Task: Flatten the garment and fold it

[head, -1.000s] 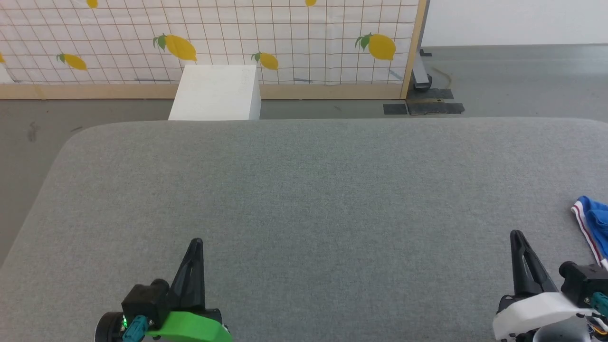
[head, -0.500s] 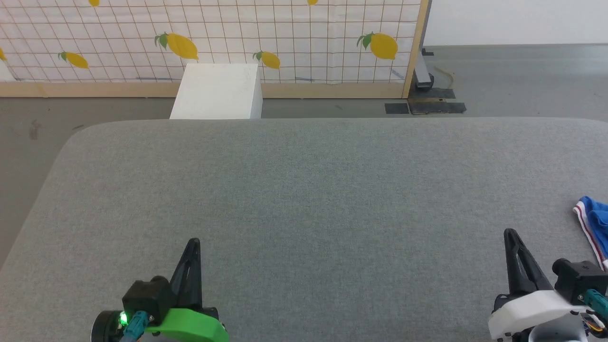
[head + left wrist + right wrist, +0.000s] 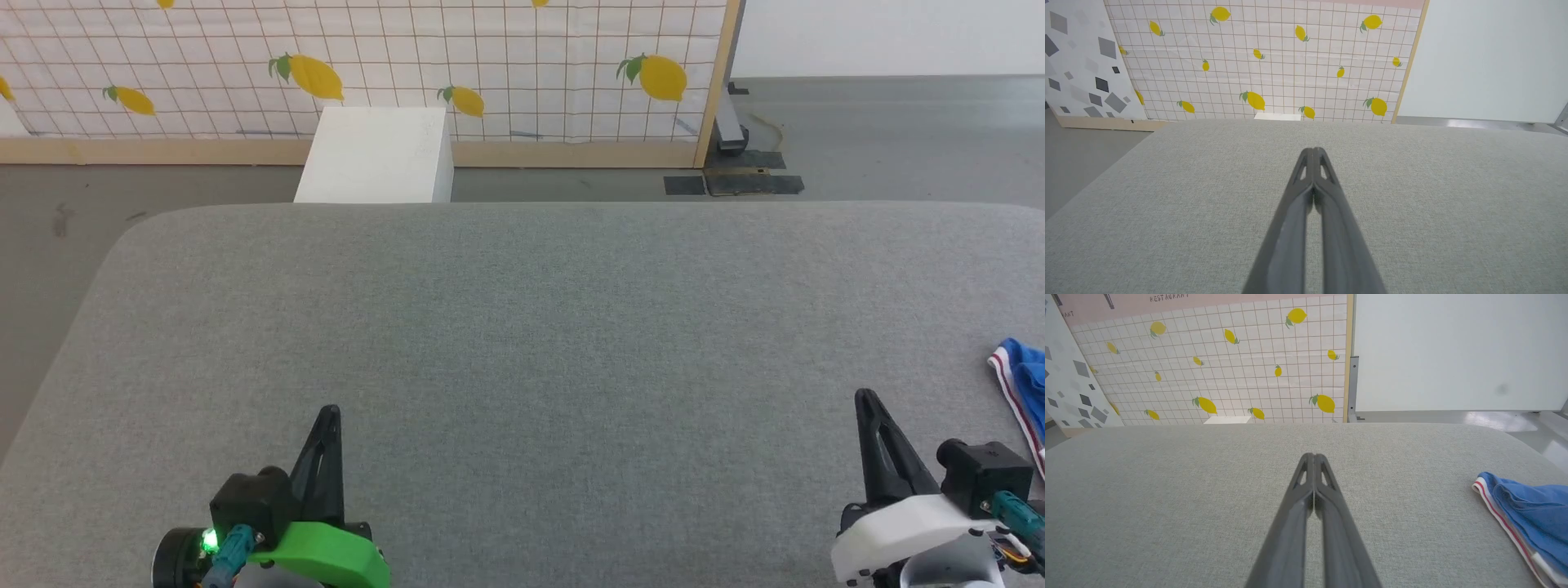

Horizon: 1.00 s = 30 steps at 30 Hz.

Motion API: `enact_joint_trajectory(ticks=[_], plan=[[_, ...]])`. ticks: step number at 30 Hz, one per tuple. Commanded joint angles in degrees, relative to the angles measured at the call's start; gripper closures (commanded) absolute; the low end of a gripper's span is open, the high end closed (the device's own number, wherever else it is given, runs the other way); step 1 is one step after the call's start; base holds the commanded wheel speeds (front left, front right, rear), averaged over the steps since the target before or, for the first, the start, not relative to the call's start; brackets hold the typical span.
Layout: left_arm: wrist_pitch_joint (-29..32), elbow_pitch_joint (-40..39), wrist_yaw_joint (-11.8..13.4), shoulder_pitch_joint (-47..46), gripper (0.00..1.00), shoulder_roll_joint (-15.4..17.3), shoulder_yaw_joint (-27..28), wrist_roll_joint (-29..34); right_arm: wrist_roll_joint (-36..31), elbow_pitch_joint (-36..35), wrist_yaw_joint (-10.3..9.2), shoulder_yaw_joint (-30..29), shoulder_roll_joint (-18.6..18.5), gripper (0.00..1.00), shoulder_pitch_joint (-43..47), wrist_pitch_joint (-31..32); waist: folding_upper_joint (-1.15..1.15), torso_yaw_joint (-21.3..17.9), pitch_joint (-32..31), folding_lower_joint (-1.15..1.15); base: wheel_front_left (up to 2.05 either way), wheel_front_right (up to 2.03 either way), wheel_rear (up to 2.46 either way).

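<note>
Head view shows a big gray table with a soft cloth top and round corners. The left gripper is at the bottom left, over the table. Its two dark fingers are pressed tight together and hold nothing. The right gripper is at the bottom right. Its fingers are pressed together too, with nothing between them. Both grippers point toward the far side of the table.

The shirt lies on the table at the right side of the picture, near the right gripper but not touching it. The picture's edge cuts it off, so just a part can be seen. It is blue, with a white and red striped band along its edge. In the right wrist view the blue cloth is bunched up in soft folds, and the striped band runs along the side next to the gripper.

Past the far side of the table, a white box stands on the gray floor. I cannot tell what is in it. Behind the box is a screen with a wood frame, thin squares and yellow lemons on it. Some dark tape is stuck on the floor by the corner of the screen.
</note>
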Motion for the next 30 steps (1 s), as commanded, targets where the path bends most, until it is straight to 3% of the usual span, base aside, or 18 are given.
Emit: enact_joint_trajectory(ticks=[1,30], plan=[[0.37,-0.25,0.34,-1.21,1.0,-0.26,0.35,0.94,-0.62,-0.44,-0.04,0.31,0.04,1.0,-1.07,0.33,0.0,0.03,0.01,0.0,0.0,0.0,0.0],[3.97,-0.43,0.59,-2.56,1.0,-0.54,2.0,3.86,-2.61,-2.32,-0.06,2.65,0.07,1.0,-1.84,2.68,0.0,0.56,0.3,0.0,0.0,0.0,0.0]])
